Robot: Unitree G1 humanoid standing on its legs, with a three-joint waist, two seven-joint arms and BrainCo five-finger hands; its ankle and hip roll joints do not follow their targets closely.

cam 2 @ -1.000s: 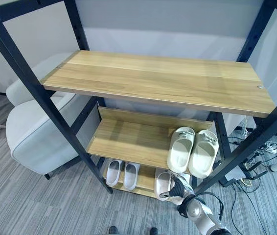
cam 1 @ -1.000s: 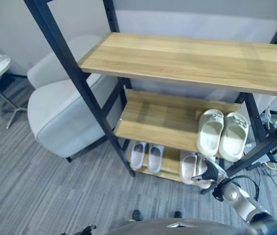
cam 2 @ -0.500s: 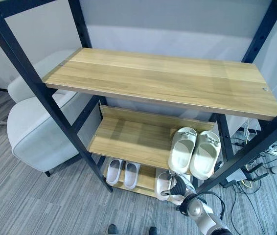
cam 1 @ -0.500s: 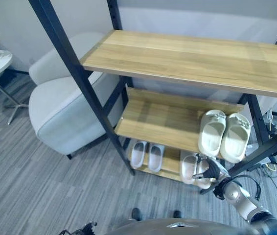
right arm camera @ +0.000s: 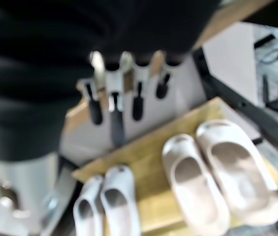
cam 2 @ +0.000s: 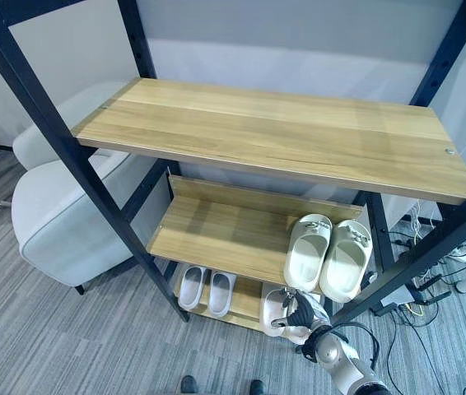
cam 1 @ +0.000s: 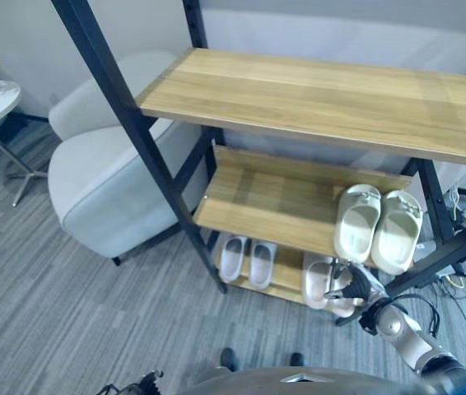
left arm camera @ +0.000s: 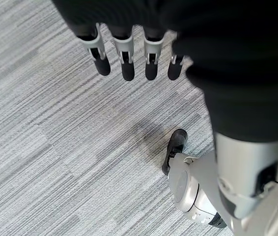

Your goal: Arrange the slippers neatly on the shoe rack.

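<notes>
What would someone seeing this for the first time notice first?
Probably the tall shoe rack with its bare top shelf, and the cream slippers at the right end of the middle shelf. On the bottom shelf, the right hand hangs open over the beige slippers, beside the small white slippers.

Cream slippers (cam 1: pixel 377 224), seemingly; grey-striped carpet (cam 1: pixel 68 313).

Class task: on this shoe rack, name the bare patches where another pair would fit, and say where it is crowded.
Free: the whole top shelf; the middle shelf left of the cream slippers. Crowded: the bottom shelf, with the small white pair, the pale pair and the right hand.
</notes>
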